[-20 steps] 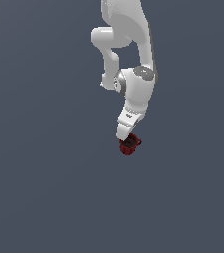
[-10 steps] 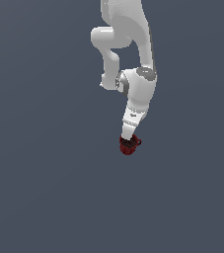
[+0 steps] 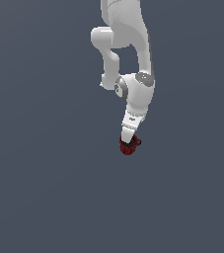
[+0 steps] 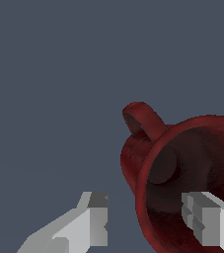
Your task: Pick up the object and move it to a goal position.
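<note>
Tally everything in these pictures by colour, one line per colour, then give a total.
Dark red: 1, the mug
White: 1, the robot arm with its gripper
Total: 2

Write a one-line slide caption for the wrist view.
Wrist view: gripper straddling the rim of the dark red mug, one finger inside the opening, the other outside.

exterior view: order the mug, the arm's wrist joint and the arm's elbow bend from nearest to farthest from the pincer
1. mug: right at the pincer, at the arm's low tip.
2. wrist joint: higher up the arm.
3. elbow bend: farthest, near the picture's top.
</note>
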